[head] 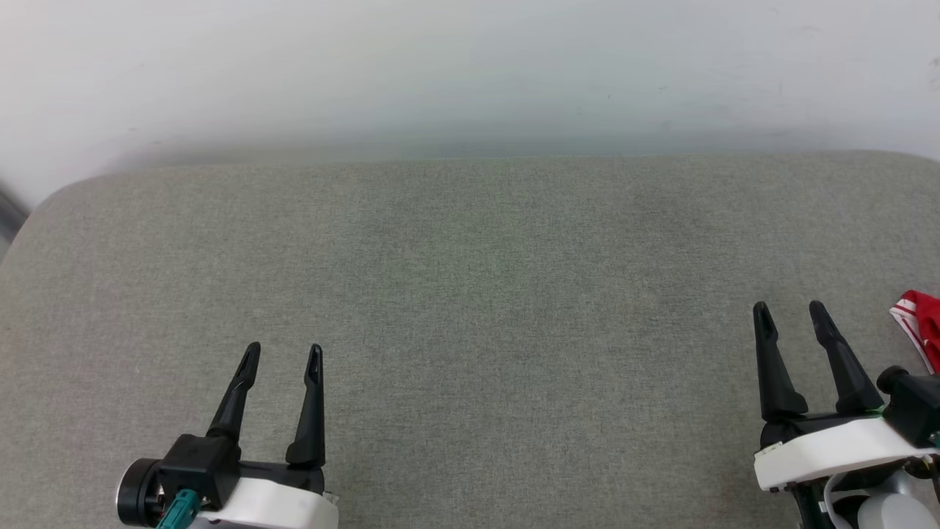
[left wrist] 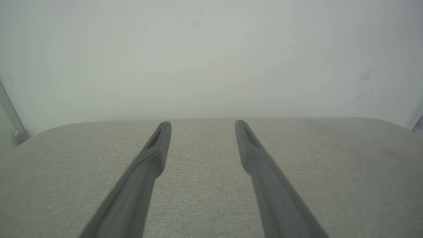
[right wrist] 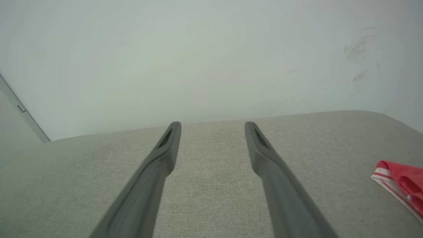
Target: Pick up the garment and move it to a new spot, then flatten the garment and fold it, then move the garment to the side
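At seven o'clock in the head view, my left end effector (head: pixel 285 349) stands open, its two dark fingers spread apart and pointing toward twelve, with nothing between them. In the left wrist view the same end effector (left wrist: pixel 203 124) shows bare grey fabric in the gap. At four o'clock in the head view is my right end effector (head: pixel 789 307), also open and empty, its fingers leaning slightly toward eleven. Its own wrist view shows that end effector (right wrist: pixel 213 124) with only fabric between the fingers.

The garment (head: pixel 922 319) lies near the right end effector, at about three o'clock in the head view, cut off by the frame edge. It is apart from the fingers, not touching them. In the right wrist view the garment (right wrist: pixel 401 175) sits at four o'clock, a red bunch with a red-and-white striped edge.

Both end effectors are over the desk (head: pixel 470 294), covered in grey cloth with rounded corners. A pale wall (head: pixel 470 73) rises behind it at twelve.
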Motion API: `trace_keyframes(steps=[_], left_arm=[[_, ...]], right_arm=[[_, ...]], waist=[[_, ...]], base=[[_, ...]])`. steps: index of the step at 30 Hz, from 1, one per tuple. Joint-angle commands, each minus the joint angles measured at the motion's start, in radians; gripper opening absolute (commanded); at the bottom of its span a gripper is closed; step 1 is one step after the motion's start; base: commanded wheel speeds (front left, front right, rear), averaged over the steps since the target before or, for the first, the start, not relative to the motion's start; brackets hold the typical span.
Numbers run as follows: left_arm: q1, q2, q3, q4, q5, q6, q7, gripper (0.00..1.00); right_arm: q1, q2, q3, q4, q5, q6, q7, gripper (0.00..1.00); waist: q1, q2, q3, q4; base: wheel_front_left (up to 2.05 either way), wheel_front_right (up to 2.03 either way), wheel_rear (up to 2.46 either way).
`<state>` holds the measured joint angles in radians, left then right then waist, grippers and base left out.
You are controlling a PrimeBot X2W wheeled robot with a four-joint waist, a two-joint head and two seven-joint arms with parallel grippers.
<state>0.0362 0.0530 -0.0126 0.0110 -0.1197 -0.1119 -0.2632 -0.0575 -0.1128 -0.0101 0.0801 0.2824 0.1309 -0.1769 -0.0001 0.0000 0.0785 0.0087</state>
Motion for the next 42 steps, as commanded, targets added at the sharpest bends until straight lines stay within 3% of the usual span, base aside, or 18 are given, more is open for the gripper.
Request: trace_keyframes(steps=[1, 3, 4, 11, 42], left_arm=[[0.006, -0.002, 0.003, 0.003, -0.001, -0.002, -0.002, 1.0], [0.005, -0.002, 0.001, 0.002, 0.0, -0.003, -0.002, 1.0], [0.0, -0.001, -0.001, 0.001, -0.001, -0.003, 0.0, 0.0], [0.004, 0.0, -0.005, 0.029, -0.071, -0.002, 0.012, 0.0], [-0.059, 0.024, 0.016, 0.111, -0.636, -0.01, 0.128, 0.0]], right_arm=[[0.003, 0.004, 0.001, 0.0, 0.016, 0.0, -0.01, 1.0], [0.003, 0.006, 0.004, 0.0, 0.016, 0.0, -0.012, 1.0], [0.0, 0.001, 0.004, 0.0, 0.017, 0.0, -0.008, 0.0], [0.006, 0.005, 0.004, 0.03, 0.077, 0.0, 0.004, 0.0], [-0.02, 0.021, -0.031, 0.08, 0.558, 0.0, 0.108, 0.0]], waist=[[0.0001, 0.0, 0.0, -0.001], [0.0001, 0.0, 0.0, -0.001], [0.0001, 0.0, 0.0, -0.001], [0.0001, 0.0, -0.002, -0.002], [0.0001, 0.0, -0.021, -0.003]], base=[[0.0, 0.0, 0.0], [0.0, 0.0, 0.0], [0.0, 0.0, 0.0], [0.0, 0.0, 0.0], [0.0, 0.0, 0.0]])
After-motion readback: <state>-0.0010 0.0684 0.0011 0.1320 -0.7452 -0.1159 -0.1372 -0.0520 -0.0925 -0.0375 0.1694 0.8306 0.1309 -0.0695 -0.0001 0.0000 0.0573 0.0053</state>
